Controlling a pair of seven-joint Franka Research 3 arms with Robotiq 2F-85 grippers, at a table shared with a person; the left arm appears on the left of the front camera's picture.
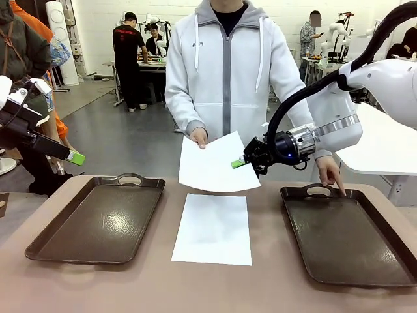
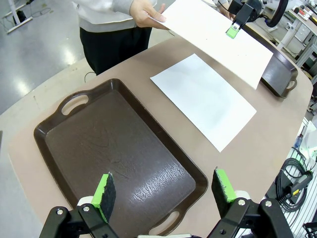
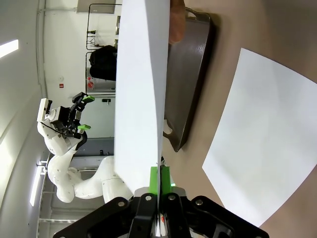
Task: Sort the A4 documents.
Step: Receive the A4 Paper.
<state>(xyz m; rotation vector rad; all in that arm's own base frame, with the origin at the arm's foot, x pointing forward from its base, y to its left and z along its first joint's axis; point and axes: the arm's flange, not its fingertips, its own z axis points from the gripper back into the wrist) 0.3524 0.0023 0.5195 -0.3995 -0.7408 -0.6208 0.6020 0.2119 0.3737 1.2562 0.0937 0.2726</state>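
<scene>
right gripper (image 1: 240,163): clamped tight on the right edge of the held sheet (image 1: 210,166), green pads pinching the paper
held sheet: up in the air over the far side of the table (image 1: 273,287), and the person's hand (image 1: 198,137) has its far corner too
other sheet (image 1: 213,228): lying flat on the table, between the trays, touching neither
left gripper (image 2: 163,191): jaws spread wide, nothing in them, hanging over the near end of the left tray (image 2: 114,148)
right tray (image 1: 348,235): the person's other hand (image 1: 330,175) has a finger on its far rim by the handle
</scene>
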